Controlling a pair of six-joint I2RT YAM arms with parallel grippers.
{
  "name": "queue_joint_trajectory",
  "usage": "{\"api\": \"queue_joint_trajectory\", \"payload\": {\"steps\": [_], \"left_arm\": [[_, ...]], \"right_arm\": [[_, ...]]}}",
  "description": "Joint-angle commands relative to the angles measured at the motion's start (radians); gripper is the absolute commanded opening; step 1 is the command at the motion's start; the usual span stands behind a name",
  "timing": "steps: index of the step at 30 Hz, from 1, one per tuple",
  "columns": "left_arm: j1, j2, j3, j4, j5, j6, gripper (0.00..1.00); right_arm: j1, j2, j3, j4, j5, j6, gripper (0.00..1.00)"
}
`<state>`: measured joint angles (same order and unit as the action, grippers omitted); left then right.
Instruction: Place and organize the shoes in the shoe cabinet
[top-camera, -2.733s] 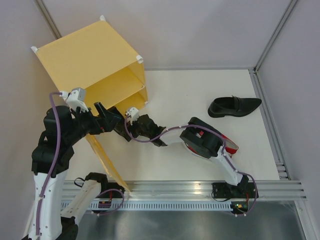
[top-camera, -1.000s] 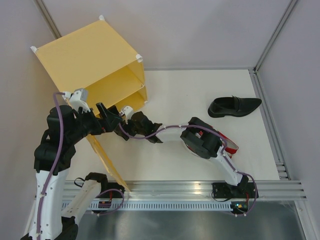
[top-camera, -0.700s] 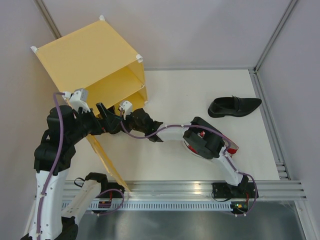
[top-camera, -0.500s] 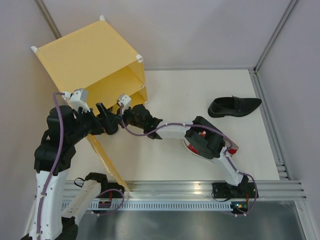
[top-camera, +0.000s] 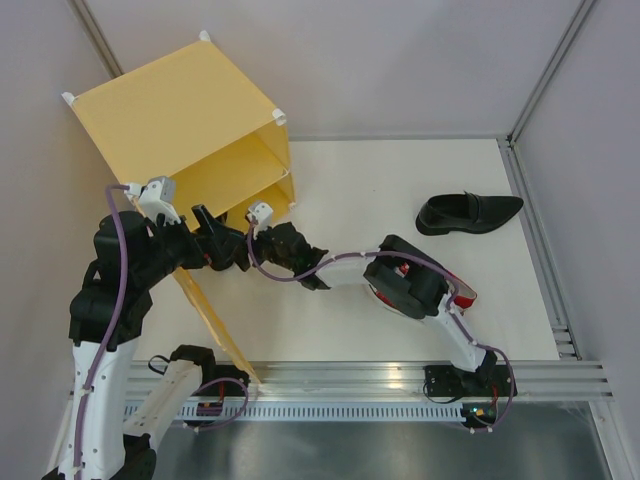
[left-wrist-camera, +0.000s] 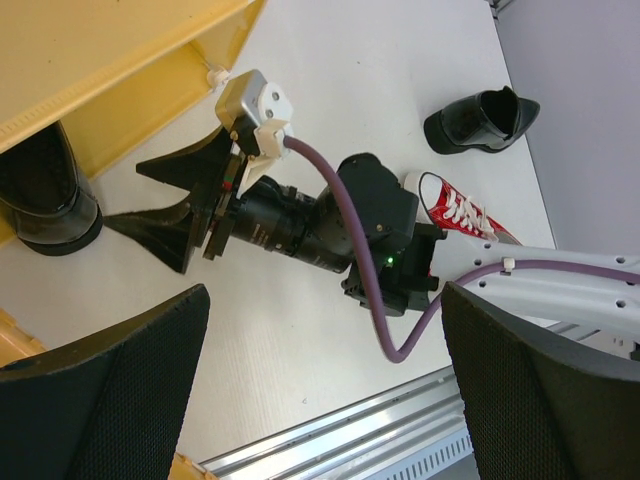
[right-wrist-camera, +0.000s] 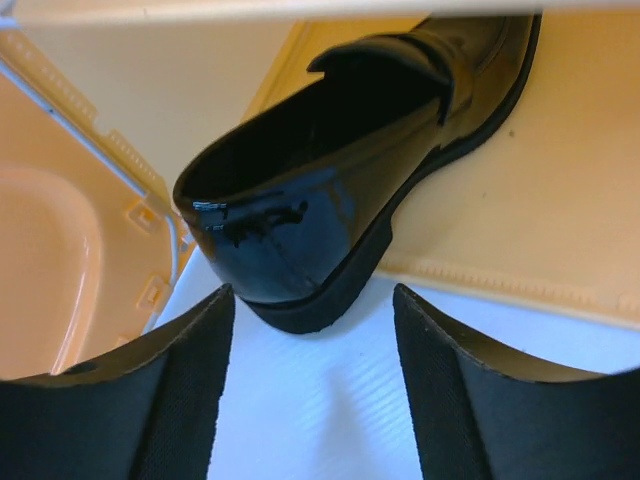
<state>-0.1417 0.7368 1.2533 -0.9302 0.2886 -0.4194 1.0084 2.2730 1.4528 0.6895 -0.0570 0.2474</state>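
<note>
One glossy black loafer (right-wrist-camera: 340, 170) lies on the bottom floor of the yellow shoe cabinet (top-camera: 170, 110), its heel sticking out over the white table. My right gripper (right-wrist-camera: 315, 400) is open just behind that heel, touching nothing; the left wrist view shows this gripper (left-wrist-camera: 165, 215) beside the loafer (left-wrist-camera: 45, 195). My left gripper (left-wrist-camera: 320, 400) hangs open and empty above them, close to the cabinet mouth (top-camera: 215, 240). The second black loafer (top-camera: 468, 213) lies at the right. A red sneaker (top-camera: 458, 290) sits partly hidden under the right arm.
The cabinet's open door panel (top-camera: 212, 325) hangs toward the near edge left of the grippers, its embossed inner face (right-wrist-camera: 45, 260) showing. A metal rail (top-camera: 380, 380) runs along the near edge. Grey walls close in the table on three sides.
My right gripper pushed in toward the cabinet mouth, then drew back a little. The left arm has barely moved. The loafer at the right and the sneaker stay put.
</note>
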Motion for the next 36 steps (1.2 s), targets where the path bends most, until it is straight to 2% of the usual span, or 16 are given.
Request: {"api": "queue_joint_trajectory", "payload": {"steps": [1,2,4,6,10,17,22,27,30,31,33,34,36], "left_arm": [[0.004,-0.007,-0.011,0.004,-0.028,0.018,0.99],[0.004,-0.008,-0.011,0.007,-0.026,0.014,0.99],[0.004,-0.008,-0.011,0.007,-0.025,0.014,0.99],[0.004,-0.007,-0.008,0.007,-0.023,0.013,0.99],[0.004,-0.008,-0.005,0.007,-0.026,0.013,0.99],[0.004,-0.005,-0.008,0.011,-0.02,0.01,1.0],[0.004,-0.008,-0.006,0.013,-0.022,0.008,1.0],[0.004,-0.016,-0.009,0.013,-0.029,0.01,1.0],[0.004,-0.016,-0.011,0.013,-0.026,0.01,1.0],[0.004,-0.014,-0.011,0.014,-0.026,0.01,1.0],[0.004,-0.014,-0.011,0.016,-0.025,0.007,1.0],[0.004,-0.014,-0.011,0.016,-0.025,0.008,1.0],[0.004,-0.016,-0.011,0.017,-0.026,0.008,1.0]], "right_arm": [[0.044,-0.02,-0.026,0.123,0.054,0.053,0.72],[0.05,-0.017,-0.032,0.146,0.103,0.059,0.78],[0.067,0.005,-0.025,0.156,0.127,0.073,0.82],[0.079,0.02,-0.003,0.156,0.152,0.076,0.9],[0.091,0.065,0.033,0.147,0.186,0.079,0.98],[0.102,0.146,0.119,0.085,0.247,0.062,0.98],[0.101,0.194,0.181,0.028,0.252,0.046,0.93],[0.081,0.175,0.158,0.022,0.264,0.052,0.83],[0.053,0.149,0.133,0.036,0.26,0.064,0.67],[0.044,0.145,0.13,0.039,0.252,0.075,0.58],[0.022,0.14,0.132,0.041,0.232,0.082,0.47],[0.018,0.138,0.135,0.041,0.227,0.084,0.39],[0.002,0.138,0.136,0.041,0.223,0.084,0.36]]}}
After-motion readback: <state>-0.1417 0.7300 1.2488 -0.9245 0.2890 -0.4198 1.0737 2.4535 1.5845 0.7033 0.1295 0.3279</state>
